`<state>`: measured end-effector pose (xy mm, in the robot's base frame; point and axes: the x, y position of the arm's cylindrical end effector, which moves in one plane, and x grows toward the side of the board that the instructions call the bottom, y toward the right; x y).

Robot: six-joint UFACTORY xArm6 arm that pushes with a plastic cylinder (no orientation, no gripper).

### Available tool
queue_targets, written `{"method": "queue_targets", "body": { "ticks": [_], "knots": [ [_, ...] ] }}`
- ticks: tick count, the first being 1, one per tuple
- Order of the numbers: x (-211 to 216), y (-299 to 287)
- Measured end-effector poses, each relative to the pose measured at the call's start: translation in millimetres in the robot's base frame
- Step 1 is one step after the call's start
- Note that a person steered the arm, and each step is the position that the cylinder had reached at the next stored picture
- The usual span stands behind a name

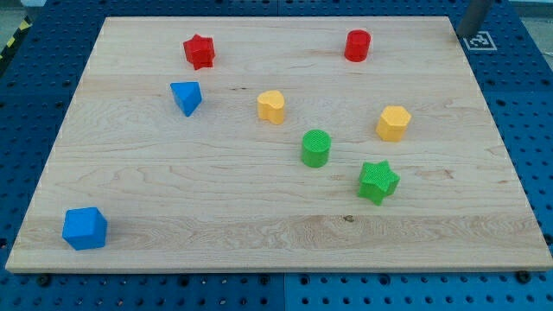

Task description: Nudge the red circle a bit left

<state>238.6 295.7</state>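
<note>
The rod is entering at the view's top right corner, where only a grey stretch of it (474, 15) is showing; its tip is low beside the board's top right corner, well to the right of the blocks, and there is no claw here to be wide or narrow. The red circle (357, 45) is sitting near the top edge of the wooden board (259, 233), right of centre and well apart from the rod. Left of it, the red star (199, 51) is lying at about the same height, with bare wood between. Below are sitting the yellow heart (271, 106), the yellow hexagon (393, 123), the green circle (316, 148) and the green star (378, 181). Judged from this layout, the tip should be coming down to the circle's right side, level with its middle, then pushing leftward briefly and stopping early.
</note>
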Motion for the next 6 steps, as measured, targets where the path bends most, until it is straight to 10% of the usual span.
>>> {"method": "queue_targets", "body": {
  "ticks": [2,6],
  "knots": [
    [7.7,-117.2],
    [71.3,-129.5]
  ]
}}
